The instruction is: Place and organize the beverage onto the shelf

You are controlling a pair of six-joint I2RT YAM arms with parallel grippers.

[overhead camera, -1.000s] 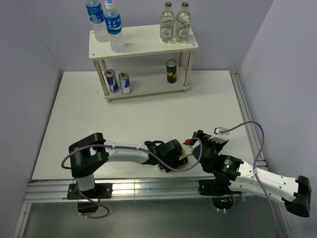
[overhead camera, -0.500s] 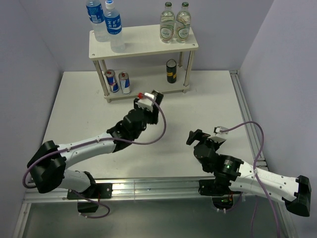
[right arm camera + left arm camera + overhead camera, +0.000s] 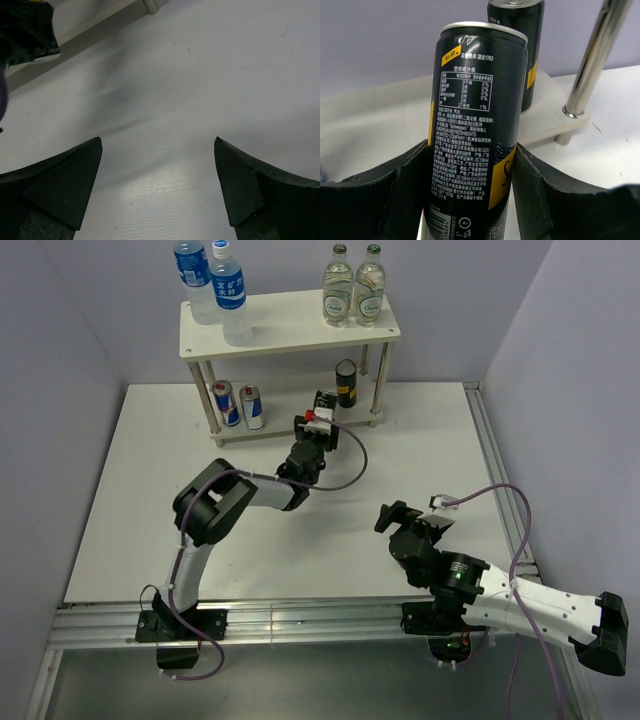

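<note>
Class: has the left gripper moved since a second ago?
Yes. The left gripper, holding a yellow-banded can, has gone from the table's near half up to the shelf, just left of the dark can on its lower board.

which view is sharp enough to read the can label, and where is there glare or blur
Left wrist: the print on the held dark can is crisp, while the second dark can and the shelf leg behind it are slightly softer. Top external: bright glare on the near edge of the table, and the cans are too small to read. Right wrist: its near fingers are dark and soft.
</note>
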